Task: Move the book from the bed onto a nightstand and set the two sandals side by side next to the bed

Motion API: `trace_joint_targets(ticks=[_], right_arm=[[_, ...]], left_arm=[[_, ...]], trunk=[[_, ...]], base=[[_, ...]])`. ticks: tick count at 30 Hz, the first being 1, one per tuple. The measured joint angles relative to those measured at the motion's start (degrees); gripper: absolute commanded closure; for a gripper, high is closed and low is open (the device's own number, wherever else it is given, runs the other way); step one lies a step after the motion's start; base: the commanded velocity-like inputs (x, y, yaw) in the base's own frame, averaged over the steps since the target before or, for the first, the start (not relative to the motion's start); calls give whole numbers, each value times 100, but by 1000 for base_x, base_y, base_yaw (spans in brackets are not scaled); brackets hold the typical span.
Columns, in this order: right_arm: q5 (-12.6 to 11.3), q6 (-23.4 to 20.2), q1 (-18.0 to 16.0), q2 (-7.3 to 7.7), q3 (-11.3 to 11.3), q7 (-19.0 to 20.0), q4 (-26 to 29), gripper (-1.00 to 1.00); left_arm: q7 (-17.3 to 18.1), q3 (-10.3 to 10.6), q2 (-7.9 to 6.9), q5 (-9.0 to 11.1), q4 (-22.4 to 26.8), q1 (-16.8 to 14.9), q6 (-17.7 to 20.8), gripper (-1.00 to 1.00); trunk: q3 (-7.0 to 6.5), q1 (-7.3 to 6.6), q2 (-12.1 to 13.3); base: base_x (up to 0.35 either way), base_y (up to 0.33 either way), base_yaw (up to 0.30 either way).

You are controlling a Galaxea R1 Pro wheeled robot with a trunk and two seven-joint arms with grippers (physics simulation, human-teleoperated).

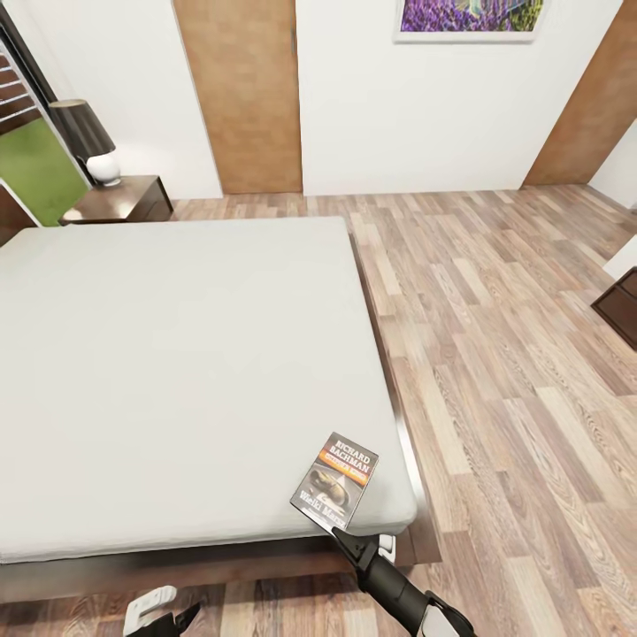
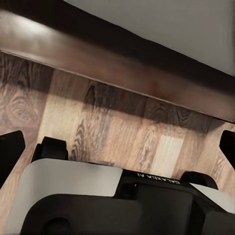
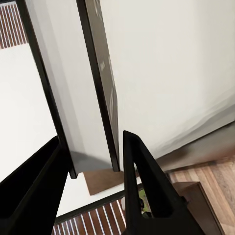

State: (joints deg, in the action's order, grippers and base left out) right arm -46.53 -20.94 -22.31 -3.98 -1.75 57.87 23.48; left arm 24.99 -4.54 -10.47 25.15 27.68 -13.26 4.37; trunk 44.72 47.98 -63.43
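The book [image 1: 335, 479] — dark cover, white "RICHARD BACHMAN" lettering, an orange band — sits at the bed's [image 1: 177, 372] near right corner, pinched at its near edge by the right claw [image 1: 339, 528]. The left claw [image 1: 164, 619] hangs low near the bed frame, fingers spread. Open plank floor [image 1: 513, 354] lies to the right; a nightstand [image 1: 119, 200] with a lamp [image 1: 87, 140] stands far left.

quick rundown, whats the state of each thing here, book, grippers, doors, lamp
book: tilted up off the bed near its corner, pinched at its lower edge
right gripper: shut on the book
left gripper: open, empty, above the floor beside the bed frame
doors: closed
lamp: upright on the nightstand, unlit
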Motion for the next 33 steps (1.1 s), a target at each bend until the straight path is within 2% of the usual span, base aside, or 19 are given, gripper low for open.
trace_joint_targets(ticks=[13, 16, 19, 22, 23, 25, 28, 30, 33], right_arm=[[7, 4, 0, 5, -5, -7, -11, 100], [83, 1, 0, 44, -7, -12, -26, 100], [523, 3, 0, 296, -6, -13, -38, 100], [1478, 14, 1, 625, -6, -10, -63, 100], [1594, 6, 0, 685, 0, -9, -69, 100], [1994, 33, 1, 942, 10, -14, -111, 100], [2172, 62, 0, 1253, 21, -16, -159, 100], [2227, 72, -1, 1522, 32, -17, -187, 100], [2230, 61, 0, 1599, 17, -17, -193, 100]], left_arm=[[0, 6, 0, 0, 0, 0, 3, -100], [0, 6, 0, 0, 0, 0, 2, -100], [0, 10, 2, 0, 0, 0, 1, -100], [0, 20, 6, 0, 1, 1, 1, -100], [0, 21, 7, -2, 0, 0, 0, -100], [0, 22, 8, -5, 1, 1, 1, -100], [0, 23, 8, -7, 1, 1, 0, -100], [0, 24, 8, -7, 1, 1, -2, -100], [0, 29, 9, -9, 0, 0, 11, -100]], trunk=[[-233, -286, 522], [-287, -352, 642], [-341, -417, 763], [-395, -483, 883], [-413, -505, 923], [-449, -549, 1003], [-503, -615, 1124], [-539, -659, 1204], [-593, -725, 1325]], base=[[0, 0, 0], [0, 0, 0], [0, 0, 0], [0, 0, 0], [0, 0, 0], [0, 0, 0], [0, 0, 0], [0, 0, 0], [0, 0, 0]])
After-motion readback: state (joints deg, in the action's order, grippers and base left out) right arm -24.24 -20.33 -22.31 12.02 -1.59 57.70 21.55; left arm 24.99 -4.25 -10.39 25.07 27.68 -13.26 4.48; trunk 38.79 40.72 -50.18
